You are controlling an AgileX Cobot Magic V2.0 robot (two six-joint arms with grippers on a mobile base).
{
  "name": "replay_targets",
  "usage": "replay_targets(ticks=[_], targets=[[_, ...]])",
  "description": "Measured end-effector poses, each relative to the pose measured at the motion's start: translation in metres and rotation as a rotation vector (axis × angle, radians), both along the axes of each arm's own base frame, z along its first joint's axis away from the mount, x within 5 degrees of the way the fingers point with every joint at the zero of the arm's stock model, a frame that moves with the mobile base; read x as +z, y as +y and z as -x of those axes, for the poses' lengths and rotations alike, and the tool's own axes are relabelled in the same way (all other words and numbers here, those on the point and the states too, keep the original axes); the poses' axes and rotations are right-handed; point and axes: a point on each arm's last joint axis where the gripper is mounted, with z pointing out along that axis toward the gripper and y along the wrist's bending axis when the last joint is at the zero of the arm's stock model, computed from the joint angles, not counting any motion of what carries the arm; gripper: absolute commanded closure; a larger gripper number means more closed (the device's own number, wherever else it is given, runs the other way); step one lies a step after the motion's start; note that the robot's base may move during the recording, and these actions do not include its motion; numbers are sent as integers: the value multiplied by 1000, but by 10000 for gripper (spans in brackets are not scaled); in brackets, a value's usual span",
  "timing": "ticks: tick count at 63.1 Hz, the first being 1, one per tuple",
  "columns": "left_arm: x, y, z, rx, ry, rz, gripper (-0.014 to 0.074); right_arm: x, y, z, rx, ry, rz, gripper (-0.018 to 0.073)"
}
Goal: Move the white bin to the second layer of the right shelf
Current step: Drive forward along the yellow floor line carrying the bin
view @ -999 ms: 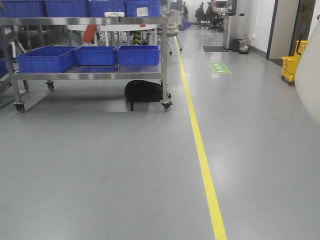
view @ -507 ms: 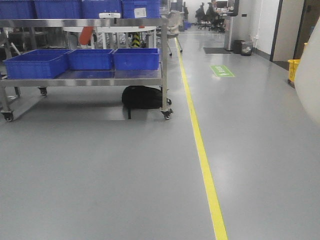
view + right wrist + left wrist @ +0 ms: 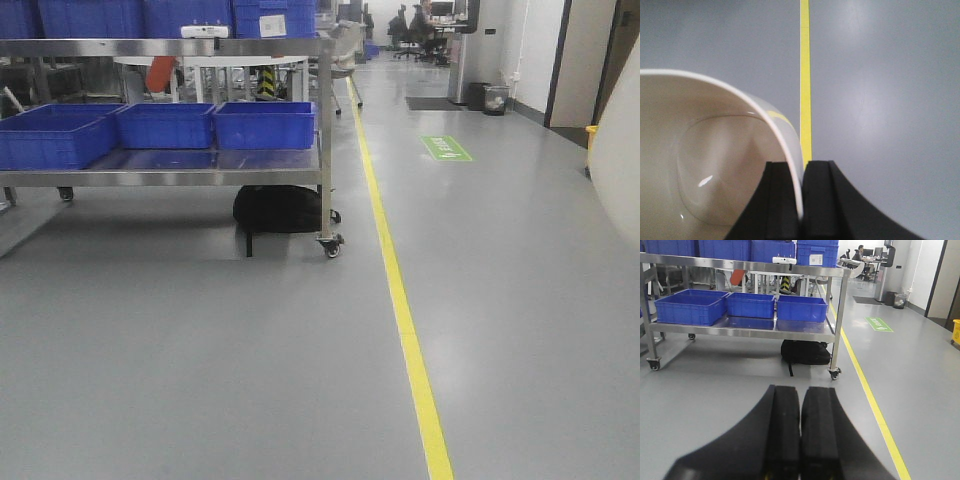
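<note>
Plainly, the biggest thing here is the grey floor (image 3: 200,380), crossed by a yellow line (image 3: 400,300) running from six o'clock toward twelve in the front view. Next in size is a steel trolley (image 3: 200,178) on castors at ten o'clock. It carries blue crates (image 3: 265,125) on its lower level and more on top, with a black bag (image 3: 275,208) on the floor beneath it. No rack I can identify as the right shelf second layer shows in any view, so the drop-off is out of sight.

The white bin (image 3: 622,170) hangs off the floor and cuts into the front view at three o'clock. In the right wrist view it (image 3: 715,165) fills the frame from seven to ten o'clock, mouth toward the camera, with the yellow line passing behind it.

The right fingers (image 3: 822,195) are pinched onto the bin's wall just below the rim, one inside and one outside. The left fingers (image 3: 785,430) are pressed together on nothing and point toward the trolley.

I judge the bin light and fairly stiff, but its thin wall would flex under a hard squeeze, and the glossy plastic looks slippery. Held by one wall only, it could swing or creep out of the pinch. There are no handles, so the rim is the only hold, best taken deep and on a straighter stretch of the wall.
</note>
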Motion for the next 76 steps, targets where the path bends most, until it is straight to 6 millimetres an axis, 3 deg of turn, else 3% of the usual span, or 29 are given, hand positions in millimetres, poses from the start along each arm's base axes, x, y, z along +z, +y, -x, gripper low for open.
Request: replay_targets(ticks=[76], targets=[[0, 0, 0, 0, 0, 0, 512, 0, 0, 0, 0, 0, 0, 507]])
